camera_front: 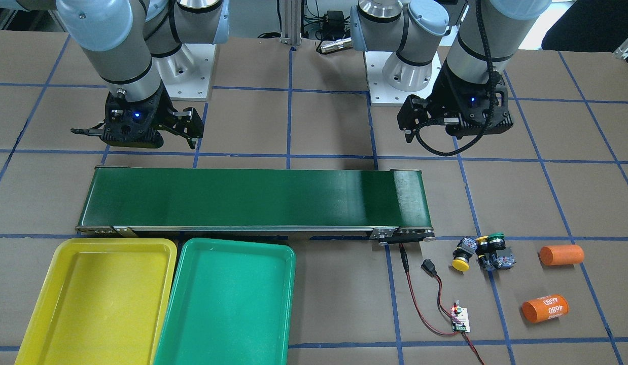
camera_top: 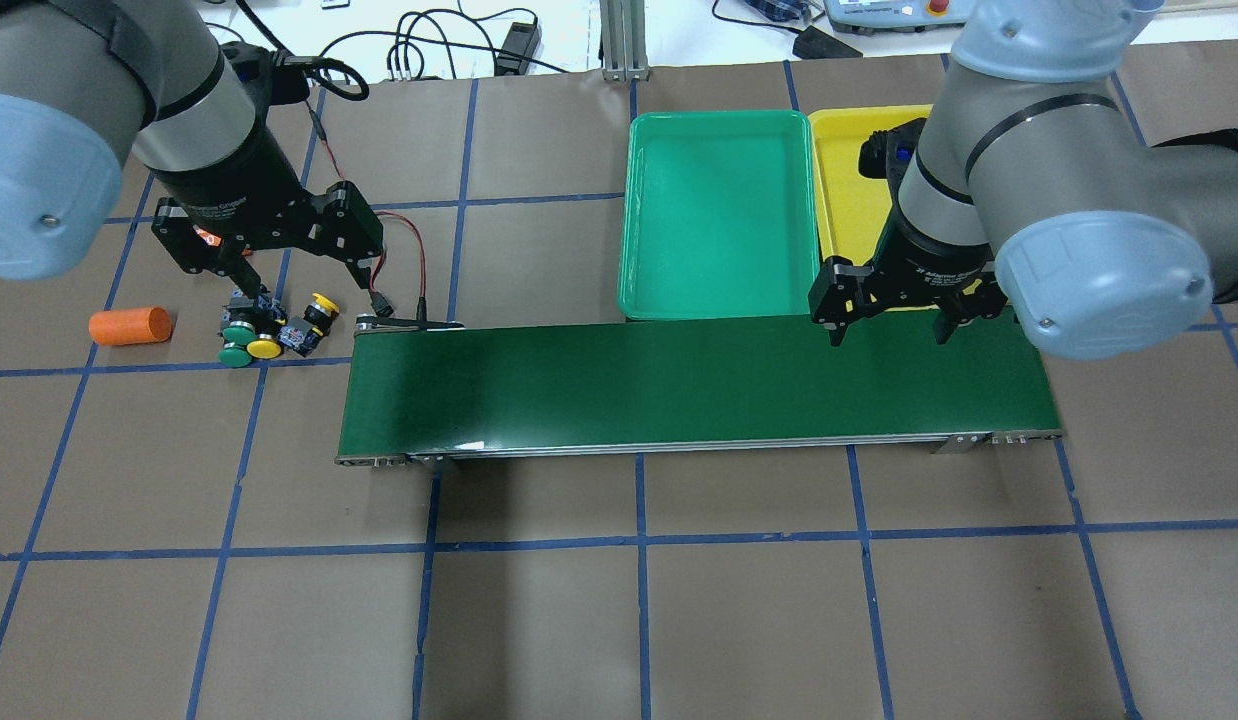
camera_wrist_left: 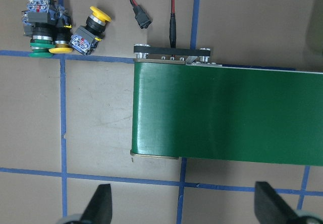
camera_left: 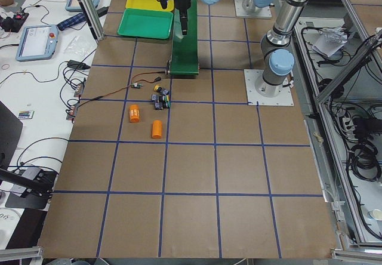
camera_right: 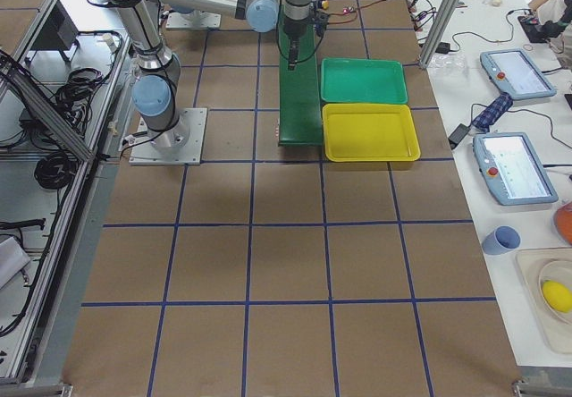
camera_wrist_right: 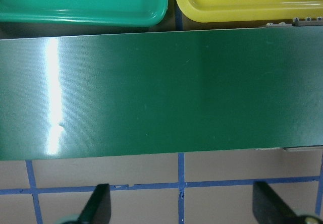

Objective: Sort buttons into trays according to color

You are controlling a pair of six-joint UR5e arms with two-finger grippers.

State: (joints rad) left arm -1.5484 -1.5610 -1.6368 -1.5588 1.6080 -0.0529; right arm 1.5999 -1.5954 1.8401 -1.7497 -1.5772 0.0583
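The buttons [camera_front: 484, 251] lie in a small cluster on the brown table beside the end of the conveyor, with yellow and green caps [camera_wrist_left: 55, 30] [camera_top: 274, 335]. One yellow-capped button [camera_wrist_left: 93, 24] lies a little apart from the rest. The yellow tray [camera_front: 98, 299] and the green tray [camera_front: 228, 304] sit side by side along the belt's far side, both with nothing in them [camera_top: 719, 215]. My left gripper [camera_wrist_left: 184, 206] hangs open and holds nothing, above the table near the belt's end, apart from the buttons. My right gripper [camera_wrist_right: 181, 206] is open over the belt's near edge, facing the trays.
The long dark-green conveyor belt [camera_front: 253, 197] runs across the middle. Two orange cylinders [camera_front: 561, 254] [camera_front: 545, 308] lie beyond the buttons. A small circuit board [camera_front: 460, 319] with red wires lies by the belt's end. Blue tape lines grid the brown tabletop.
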